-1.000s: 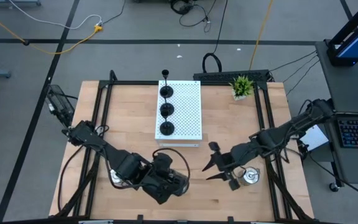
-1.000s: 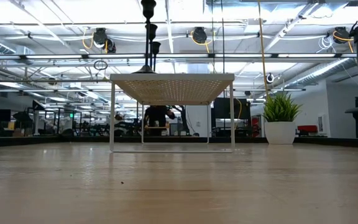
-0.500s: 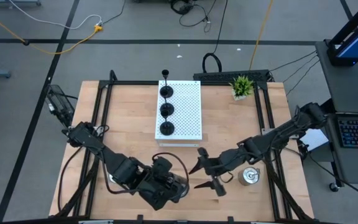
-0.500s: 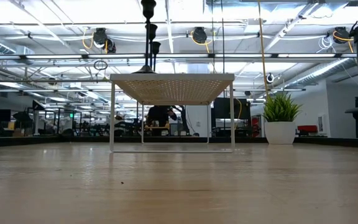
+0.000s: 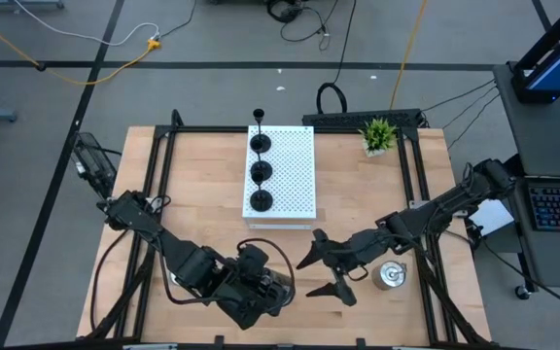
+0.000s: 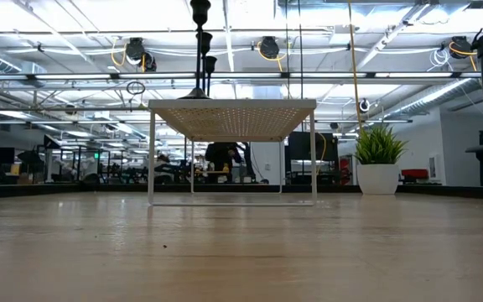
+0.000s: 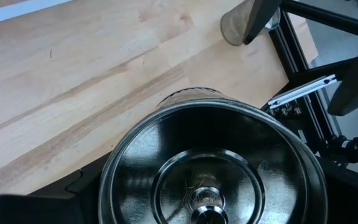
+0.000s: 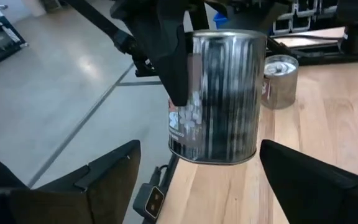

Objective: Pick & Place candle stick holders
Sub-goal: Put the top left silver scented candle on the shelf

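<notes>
Left wrist view: left pincer [image 5: 278, 292] grips an empty silver holder [image 7: 213, 168].

This is a robotics lab in a big open hall. The wooden table [image 5: 358, 194] stands in a black metal frame [image 5: 158, 185] on a grey floor [image 5: 212, 49] with loose cables [image 5: 86, 58]. Behind are exposed ceiling pipes [image 6: 74, 77], strip lights [image 6: 23, 17] and far workstations [image 6: 65, 164].

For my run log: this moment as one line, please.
left gripper: holds silver holder | right gripper: open | board: three black holders
</notes>
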Robot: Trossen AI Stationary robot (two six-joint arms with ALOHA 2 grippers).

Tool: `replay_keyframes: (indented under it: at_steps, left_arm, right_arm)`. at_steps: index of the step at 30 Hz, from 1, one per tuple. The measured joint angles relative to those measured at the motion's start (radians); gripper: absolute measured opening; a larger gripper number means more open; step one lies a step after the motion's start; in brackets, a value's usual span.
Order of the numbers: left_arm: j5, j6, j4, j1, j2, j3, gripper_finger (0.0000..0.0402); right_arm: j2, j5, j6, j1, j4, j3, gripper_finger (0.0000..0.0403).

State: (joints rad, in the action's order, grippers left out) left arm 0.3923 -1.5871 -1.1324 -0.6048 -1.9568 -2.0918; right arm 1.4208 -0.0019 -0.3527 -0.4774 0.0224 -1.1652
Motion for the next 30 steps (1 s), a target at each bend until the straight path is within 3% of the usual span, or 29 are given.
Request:
replay_keyframes:
  at_steps: [5,12,23,30]
  left_arm:
    - [0.006,0.006,0.0,0.0,0.0,0.0,0.0353]
    - [0.026,0.019,0.0,0.0,0.0,0.0,0.0353]
    - [0.047,0.067,0.051,0.018,0.0,0.001,0.0353]
    - [0.062,0.112,0.091,0.041,0.0,0.002,0.0353]
  right_arm:
    - [0.0,0.0,-0.059,0.006,-0.005,0.0,0.0336]
    - [0.0,-0.01,-0.053,0.007,-0.006,0.0,0.0395]
    - [0.001,0.005,-0.03,0.036,0.028,0.0,0.0399]
    - [0.001,0.006,-0.097,0.065,0.027,0.0,0.0399]
